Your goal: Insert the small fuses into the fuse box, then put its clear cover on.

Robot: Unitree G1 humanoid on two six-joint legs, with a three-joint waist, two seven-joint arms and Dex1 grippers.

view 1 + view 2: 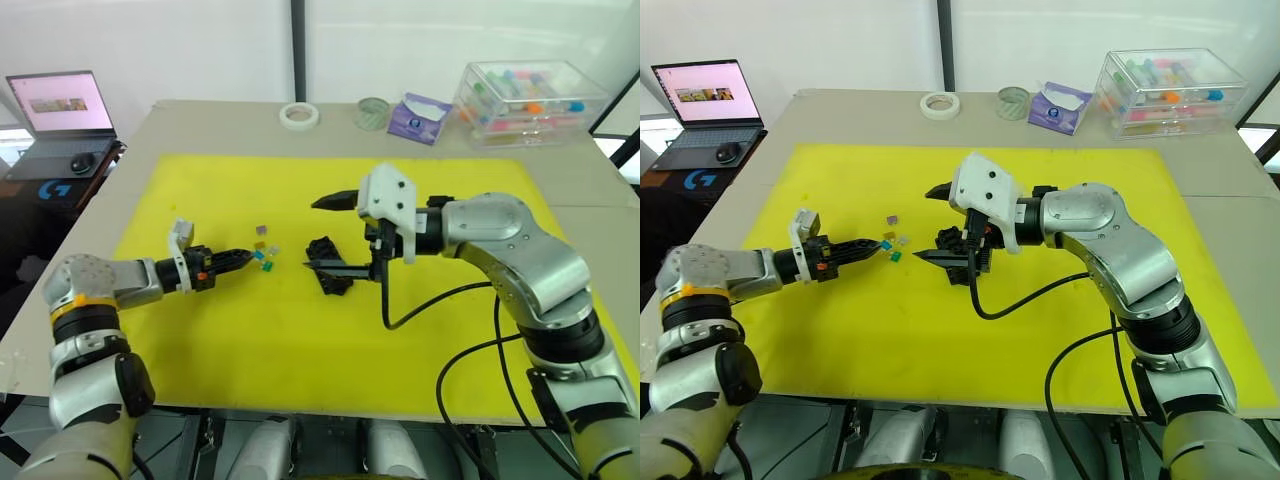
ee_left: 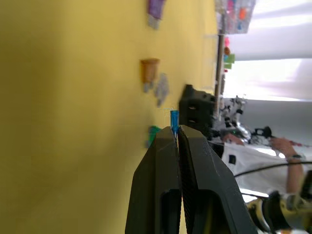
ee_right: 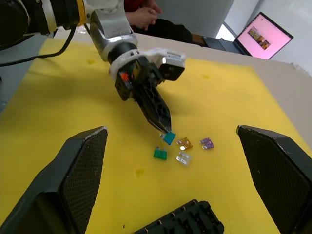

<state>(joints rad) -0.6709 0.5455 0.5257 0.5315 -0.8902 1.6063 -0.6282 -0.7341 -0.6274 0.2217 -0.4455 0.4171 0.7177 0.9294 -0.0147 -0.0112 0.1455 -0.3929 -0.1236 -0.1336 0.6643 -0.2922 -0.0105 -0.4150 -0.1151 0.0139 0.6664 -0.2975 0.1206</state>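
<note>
On the yellow mat [image 1: 300, 340] my left gripper [image 3: 165, 129] pinches a teal fuse [image 3: 169, 138] — green [image 3: 159, 153], yellow [image 3: 185, 143], clear [image 3: 184, 158] and purple [image 3: 207, 143] fuses lie just beside. My right gripper [image 1: 326, 233] spread wide over the fuse box [image 1: 328, 262].

The fuse box [image 3: 183, 222] is cut off by the bottom edge of the right wrist view, so its slots cannot be counted. The teal fuse [image 2: 174, 123] shows as a sliver above the left tool [image 2: 177, 138] — the rest is hidden between the closed fingers. The clear cover cannot be made out on the worktop [image 1: 200, 130].
</note>
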